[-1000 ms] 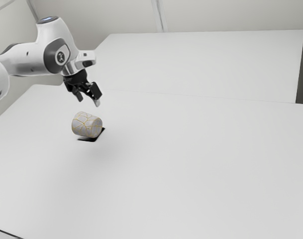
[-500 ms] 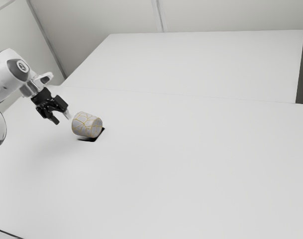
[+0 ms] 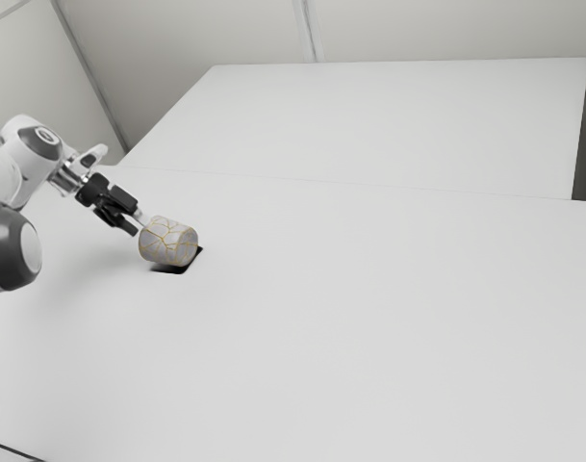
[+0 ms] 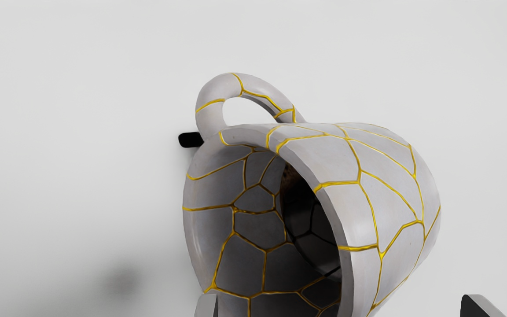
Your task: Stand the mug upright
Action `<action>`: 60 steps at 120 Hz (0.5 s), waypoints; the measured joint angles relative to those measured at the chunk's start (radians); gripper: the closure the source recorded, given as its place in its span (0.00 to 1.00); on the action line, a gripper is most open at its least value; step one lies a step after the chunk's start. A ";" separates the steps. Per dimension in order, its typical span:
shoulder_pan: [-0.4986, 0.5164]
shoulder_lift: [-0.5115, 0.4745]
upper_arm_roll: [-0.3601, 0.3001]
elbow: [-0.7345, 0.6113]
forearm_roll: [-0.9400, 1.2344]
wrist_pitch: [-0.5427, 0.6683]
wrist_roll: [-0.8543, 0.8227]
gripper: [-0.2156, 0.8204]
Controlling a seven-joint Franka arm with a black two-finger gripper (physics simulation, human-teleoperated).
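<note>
The gripper comes in low from the exterior view's left, tilted, with its tips at the near end of the mug. The white mug with gold crack lines lies on its side on the table. In the wrist view, the mug turns its open mouth toward the hand, its handle out to one side. The gripper is open, one fingertip at the mug's rim and the other outside its wall. Whether that fingertip touches the rim, I cannot tell.
The white table extends broadly toward the exterior view's right. A large pale panel stands beyond it. A dark patch shows beneath the mug.
From above the mug, my hand has come down toward the exterior view's left, tilted over, then moved in to the mug's end. The mug has stayed where it was.
</note>
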 joint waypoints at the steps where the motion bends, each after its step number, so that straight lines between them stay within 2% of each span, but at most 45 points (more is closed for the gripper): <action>1: 0.002 0.003 -0.001 0.003 -0.003 -0.001 0.003 0.21; 21: 0.015 0.025 -0.007 -0.001 -0.078 -0.022 0.054 0.21; 60: 0.016 0.025 -0.006 -0.047 -0.173 -0.040 0.111 0.32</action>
